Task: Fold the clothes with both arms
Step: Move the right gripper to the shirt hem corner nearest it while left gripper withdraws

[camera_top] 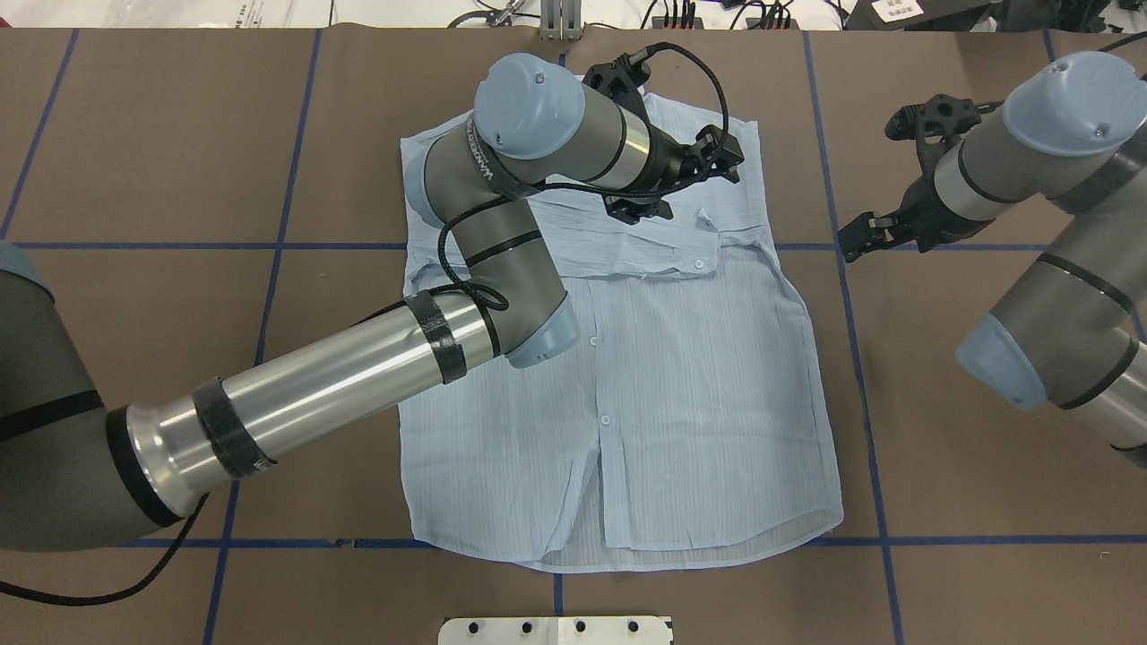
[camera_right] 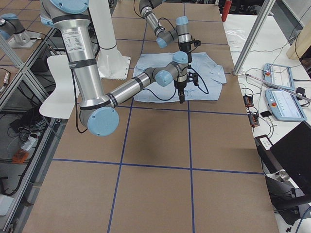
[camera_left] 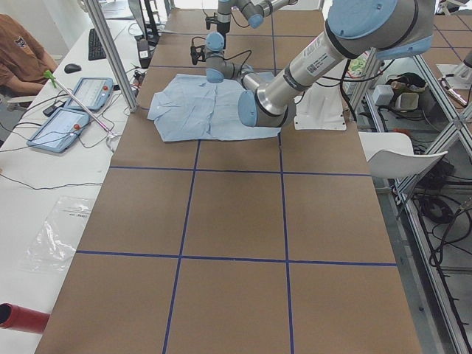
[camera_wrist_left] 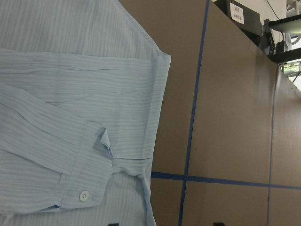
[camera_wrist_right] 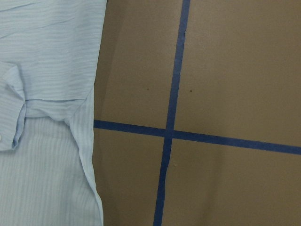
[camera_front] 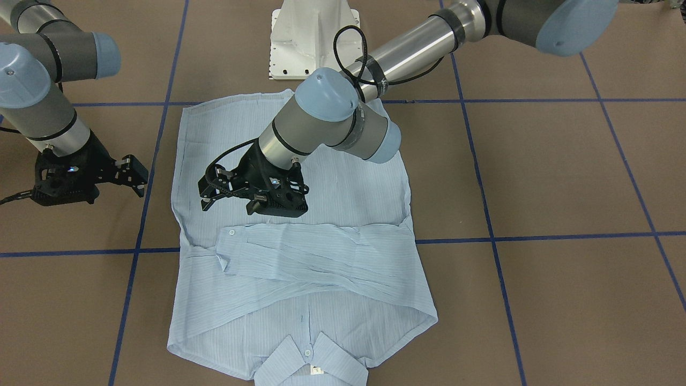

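The pale-blue striped shirt (camera_front: pixel 300 300) (camera_top: pixel 699 385) lies flat on the brown table, buttoned front up, collar towards the operators' side. Both sleeves are folded across the chest, and a buttoned cuff (camera_wrist_left: pixel 82 188) shows in the left wrist view. My left arm reaches over the shirt. Its gripper (camera_front: pixel 209 190) (camera_top: pixel 699 179) hovers well above the cloth beside the folded sleeves, open and holding nothing. My right gripper (camera_front: pixel 135 172) (camera_top: pixel 874 228) is open over bare table, a short way off the shirt's side edge (camera_wrist_right: pixel 91 141).
The white pedestal base (camera_front: pixel 313 37) (camera_top: pixel 556 630) stands at the robot's edge of the table. Blue tape lines (camera_wrist_right: pixel 169 134) grid the brown surface. Two teach pendants (camera_left: pixel 70 110) and a seated person (camera_left: pixel 18 63) are at a side bench.
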### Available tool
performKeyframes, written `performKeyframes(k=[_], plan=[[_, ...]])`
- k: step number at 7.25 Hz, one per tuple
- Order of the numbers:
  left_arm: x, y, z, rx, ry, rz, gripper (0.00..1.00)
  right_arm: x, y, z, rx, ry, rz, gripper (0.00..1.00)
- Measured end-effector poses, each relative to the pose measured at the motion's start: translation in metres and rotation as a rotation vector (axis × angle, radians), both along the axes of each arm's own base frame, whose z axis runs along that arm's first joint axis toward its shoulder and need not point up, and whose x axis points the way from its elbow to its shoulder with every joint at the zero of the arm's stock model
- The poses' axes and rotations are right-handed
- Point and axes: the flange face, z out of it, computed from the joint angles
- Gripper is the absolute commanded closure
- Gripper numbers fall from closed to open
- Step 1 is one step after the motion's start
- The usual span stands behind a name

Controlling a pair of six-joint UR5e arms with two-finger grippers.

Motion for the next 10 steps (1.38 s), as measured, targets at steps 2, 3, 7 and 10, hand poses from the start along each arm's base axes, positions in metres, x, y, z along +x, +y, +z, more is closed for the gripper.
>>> performKeyframes(k=[2,3,7,10], plan=[[-0.029,0.003,0.045,0.001,-0.025,0.023,0.01,-0.003,0.012,-0.004,-0.024,-0.054,0.043,0.00],[-0.058,0.008,0.070,-0.013,-0.046,0.032,0.01,-0.013,0.029,-0.010,-0.040,-0.083,0.067,0.00],[-0.183,0.092,0.086,0.006,-0.224,0.063,0.01,-0.083,0.156,-0.023,-0.083,-0.091,0.106,0.00],[-0.218,0.123,0.084,0.025,-0.277,0.079,0.01,-0.104,0.209,-0.006,-0.111,-0.052,0.073,0.09]])
